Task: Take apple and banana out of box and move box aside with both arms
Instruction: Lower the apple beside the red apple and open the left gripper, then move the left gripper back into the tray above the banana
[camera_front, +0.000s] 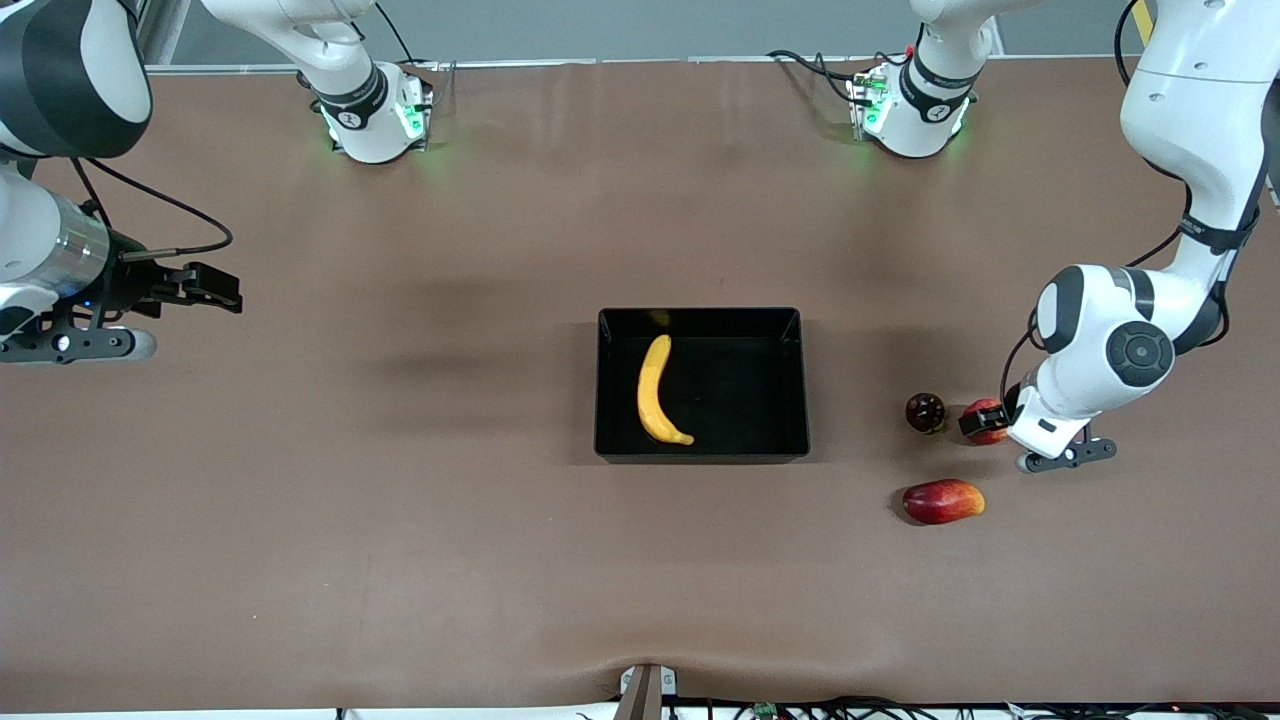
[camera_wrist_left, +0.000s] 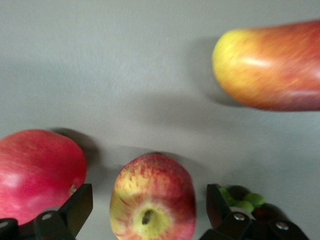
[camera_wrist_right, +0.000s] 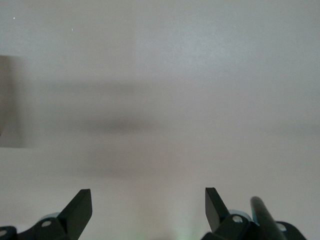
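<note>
I see the apple (camera_wrist_left: 152, 197) out of the box (camera_front: 700, 447), resting on the bench toward the left arm's end. My left gripper (camera_wrist_left: 150, 212) sits right over it, fingers (camera_wrist_left: 75, 207) spread wide on either side with gaps showing, so nothing is held. The banana (camera_front: 658, 391) lies in the box at mid-bench, its long axis running from the robots' edge toward the camera's edge, curved. My right gripper (camera_front: 215, 288) waits over its own end of the bench, fingers wide and empty. By my judgement the left arm is somewhat nearer the banana.
</note>
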